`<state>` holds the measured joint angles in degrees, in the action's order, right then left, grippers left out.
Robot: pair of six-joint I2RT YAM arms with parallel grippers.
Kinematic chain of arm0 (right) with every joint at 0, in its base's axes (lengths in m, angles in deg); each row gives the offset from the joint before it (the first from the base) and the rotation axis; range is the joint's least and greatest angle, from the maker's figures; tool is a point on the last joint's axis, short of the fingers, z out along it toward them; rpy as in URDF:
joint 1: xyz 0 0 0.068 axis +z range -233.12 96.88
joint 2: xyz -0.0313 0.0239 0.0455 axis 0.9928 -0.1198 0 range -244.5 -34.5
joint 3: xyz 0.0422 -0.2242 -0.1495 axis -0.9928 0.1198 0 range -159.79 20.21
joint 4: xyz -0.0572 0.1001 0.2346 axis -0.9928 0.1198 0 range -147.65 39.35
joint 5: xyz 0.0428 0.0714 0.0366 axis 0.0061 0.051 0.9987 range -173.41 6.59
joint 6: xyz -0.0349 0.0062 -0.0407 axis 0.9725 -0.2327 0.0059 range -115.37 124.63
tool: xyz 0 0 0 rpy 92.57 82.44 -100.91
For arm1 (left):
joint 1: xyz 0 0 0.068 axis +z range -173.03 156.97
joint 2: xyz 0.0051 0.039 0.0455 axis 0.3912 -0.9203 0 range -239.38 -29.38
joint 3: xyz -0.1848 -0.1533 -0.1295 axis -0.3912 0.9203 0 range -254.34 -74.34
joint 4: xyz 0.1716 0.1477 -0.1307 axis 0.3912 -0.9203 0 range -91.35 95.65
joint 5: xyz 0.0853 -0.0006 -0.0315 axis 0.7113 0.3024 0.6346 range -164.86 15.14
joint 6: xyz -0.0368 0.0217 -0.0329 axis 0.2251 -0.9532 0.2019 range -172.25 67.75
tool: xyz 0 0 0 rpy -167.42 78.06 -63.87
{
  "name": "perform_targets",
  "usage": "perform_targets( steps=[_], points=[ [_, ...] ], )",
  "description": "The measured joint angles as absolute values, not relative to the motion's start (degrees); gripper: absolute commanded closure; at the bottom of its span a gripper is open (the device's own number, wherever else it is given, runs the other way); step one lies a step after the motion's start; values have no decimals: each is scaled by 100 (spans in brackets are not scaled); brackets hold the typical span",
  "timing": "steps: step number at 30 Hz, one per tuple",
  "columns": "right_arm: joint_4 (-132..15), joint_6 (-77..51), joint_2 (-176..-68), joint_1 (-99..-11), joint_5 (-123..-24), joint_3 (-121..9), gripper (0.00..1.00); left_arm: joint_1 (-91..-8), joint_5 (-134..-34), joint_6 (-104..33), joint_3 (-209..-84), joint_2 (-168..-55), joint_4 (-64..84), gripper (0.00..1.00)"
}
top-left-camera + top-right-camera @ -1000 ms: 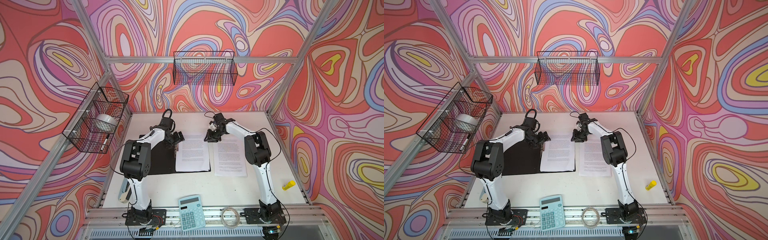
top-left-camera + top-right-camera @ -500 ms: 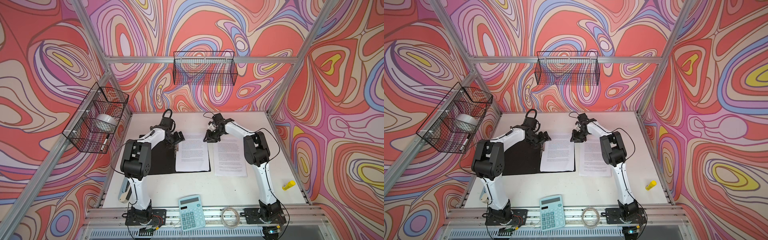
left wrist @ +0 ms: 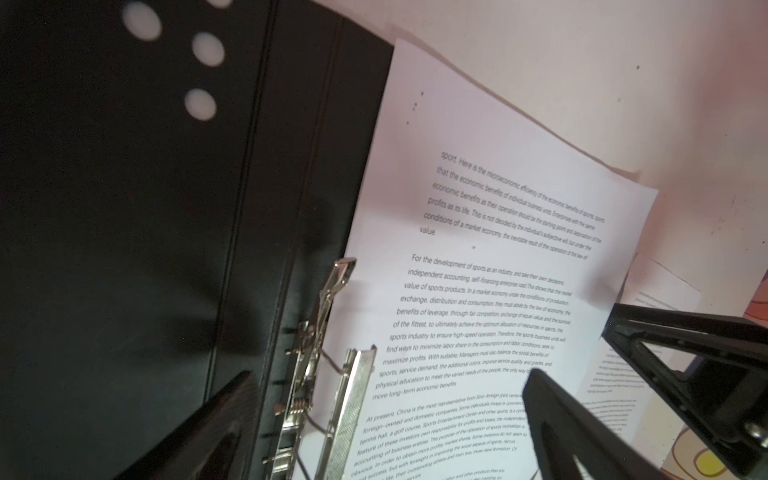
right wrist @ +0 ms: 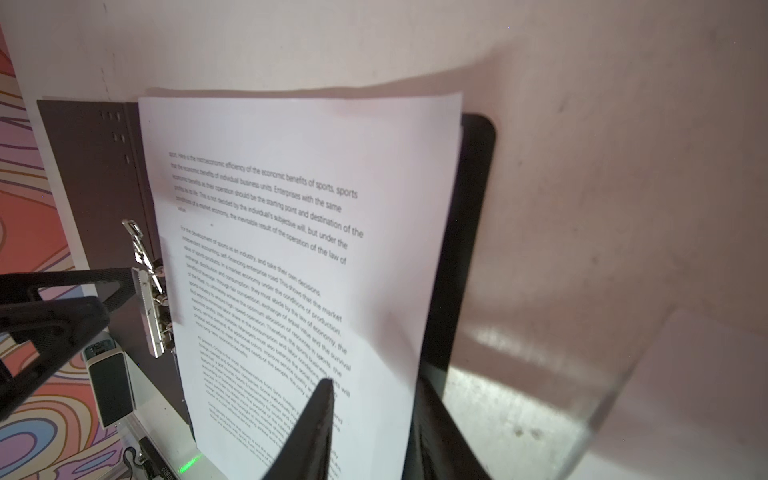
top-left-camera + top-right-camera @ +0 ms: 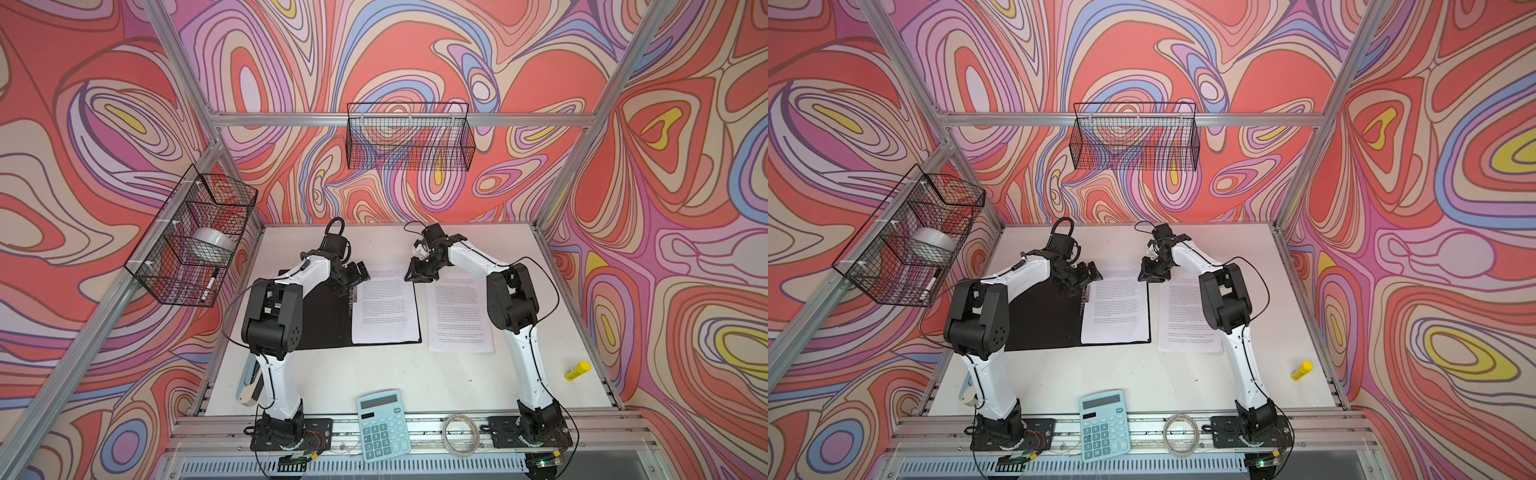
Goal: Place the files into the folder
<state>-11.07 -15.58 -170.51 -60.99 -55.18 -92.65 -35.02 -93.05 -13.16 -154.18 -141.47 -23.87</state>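
The folder (image 5: 324, 316) (image 5: 1042, 320) lies open, black inside up, its metal spine clip (image 3: 332, 365) raised. One printed sheet of the files (image 5: 384, 307) (image 5: 1115, 309) (image 4: 291, 249) rests on its right half. More of the files (image 5: 459, 316) (image 5: 1187, 316) lie on the table just to the right. My left gripper (image 5: 355, 278) (image 3: 390, 374) hangs open over the far end of the clip, holding nothing. My right gripper (image 5: 422, 274) (image 4: 374, 386) is at the sheet's far right corner, jaws apart. One finger is over the paper, the other at its edge above the black cover.
A teal calculator (image 5: 384, 424) and a coil of clear tape (image 5: 459, 430) sit at the front edge. A yellow glue stick (image 5: 577, 370) lies at the right. Wire baskets hang on the left wall (image 5: 195, 241) and the back wall (image 5: 409, 137).
My right gripper has crept slightly left over the sheet's far corner. The left arm has stayed where it was.
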Motion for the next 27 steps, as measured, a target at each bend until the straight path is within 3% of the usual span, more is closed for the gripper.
perform_targets(
  steps=[15, 27],
  points=[
    [-1015, -1554, -17140, -6090, -5792, -9289, 63, -3502, -8973, -1434, -15601, -14097, -2518, 0],
    [-838, -1669, -16520, -6112, -6863, -9073, 63, -3664, -8881, -2234, -16163, -12812, -2676, 0]
  ],
)
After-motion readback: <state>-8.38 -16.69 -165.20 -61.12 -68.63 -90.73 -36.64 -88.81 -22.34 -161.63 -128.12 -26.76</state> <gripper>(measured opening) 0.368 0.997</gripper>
